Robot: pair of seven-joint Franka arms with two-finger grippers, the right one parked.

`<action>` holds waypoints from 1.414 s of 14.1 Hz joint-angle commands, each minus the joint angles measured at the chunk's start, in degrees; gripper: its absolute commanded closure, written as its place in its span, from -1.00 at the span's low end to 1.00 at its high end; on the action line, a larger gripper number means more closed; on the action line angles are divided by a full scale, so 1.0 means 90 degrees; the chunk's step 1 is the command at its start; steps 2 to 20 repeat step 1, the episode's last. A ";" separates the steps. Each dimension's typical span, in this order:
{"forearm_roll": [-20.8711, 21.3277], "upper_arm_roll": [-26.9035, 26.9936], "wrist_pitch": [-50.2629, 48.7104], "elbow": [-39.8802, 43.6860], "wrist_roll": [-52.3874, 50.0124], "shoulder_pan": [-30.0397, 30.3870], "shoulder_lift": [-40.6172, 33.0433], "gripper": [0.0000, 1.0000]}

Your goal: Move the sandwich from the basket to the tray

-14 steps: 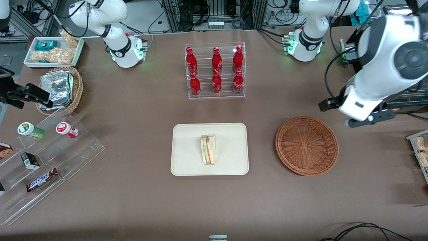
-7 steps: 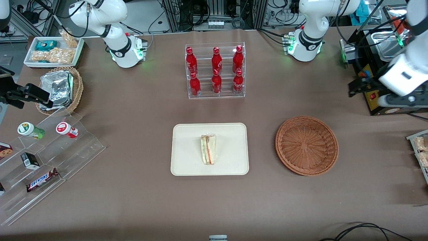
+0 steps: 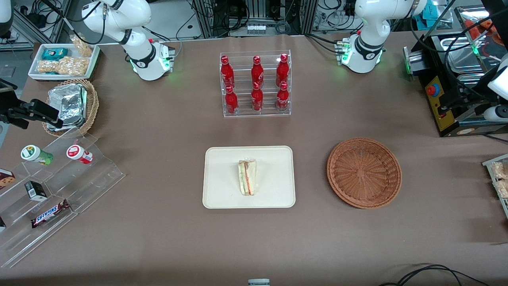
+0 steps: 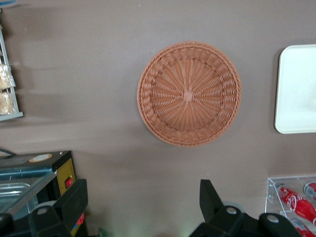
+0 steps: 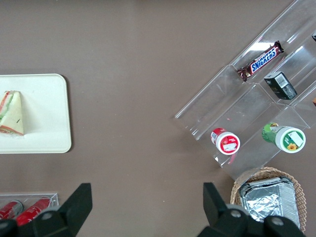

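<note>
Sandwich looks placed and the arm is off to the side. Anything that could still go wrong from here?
Little, as I judge it. The sandwich stands on its edge mid-tray, so a bump could tip it. The gripper, open and empty, hangs high above the table near the basket, close to the metal equipment at the working arm's end; a careless swing might clip that.

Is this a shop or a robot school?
Probably a robot lab set up like a snack shop: red soda bottles in a clear rack, a sandwich on a tray, and cables. The gripper hangs open off to the side of an empty basket.
</note>
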 commanded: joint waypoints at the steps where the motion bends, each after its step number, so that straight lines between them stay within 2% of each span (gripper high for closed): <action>1: -0.0040 0.0362 0.0127 0.0438 0.0029 -0.0291 0.0308 -1.00; 20: -0.0040 0.0362 0.0127 0.0438 0.0029 -0.0291 0.0308 -1.00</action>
